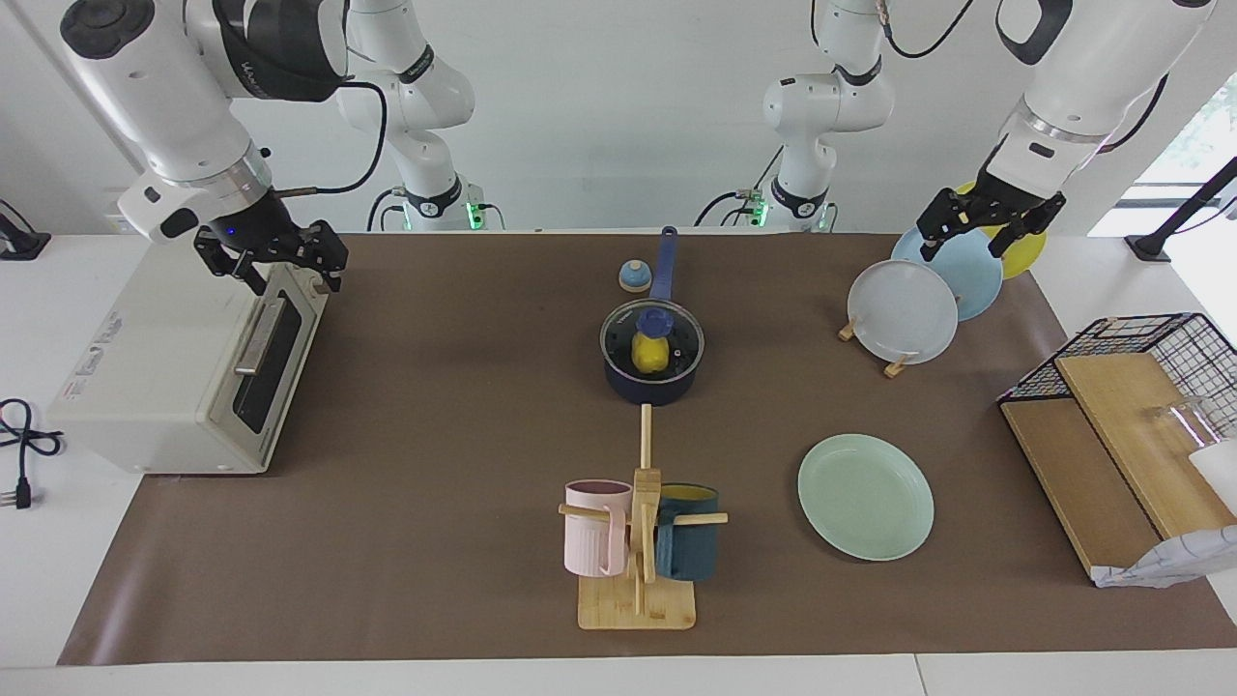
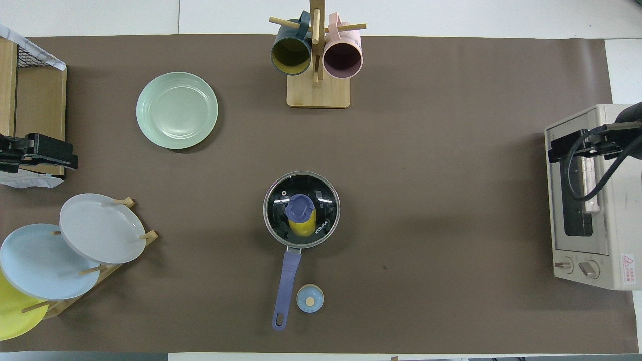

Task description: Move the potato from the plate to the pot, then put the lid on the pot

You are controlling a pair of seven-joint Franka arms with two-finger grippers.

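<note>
- Glass lid (image 1: pixel 652 337) sits on the pot (image 1: pixel 650 379), metal rim seated all round; blue knob (image 2: pixel 300 205) at its centre is where we would take hold. We judge it rigid, smooth, breakable, fairly light.
- Yellow potato (image 2: pixel 302 225) shows through the glass, inside the pot, partly under the knob. Glossy, lumpy oval; we guess hard plastic, light, a bit slippery, best pinched across its narrow middle.
- Navy pot is mid-bench, black inside, long blue handle (image 2: pixel 285 287) pointing toward the robots. Probably the heaviest item; the handle is the obvious grip.
- Mint-green plate (image 1: pixel 866 496) lies flat and bare, farther from the robots than the pot, toward the left arm's end. Ridged rim, looks stiff.
- Small blue-topped bell (image 2: pixel 310 298) stands just beside the pot handle, not touching.
- Left claw (image 1: pixel 988 226) hangs near the upright plates in the rack (image 1: pixel 923 289), fingers spread, holding nothing.
- Right claw (image 1: pixel 275 256) hangs over the toaster oven (image 1: pixel 184 372), fingers apart, holding nothing.
- We judge both steps done: potato in, lid on.
</note>
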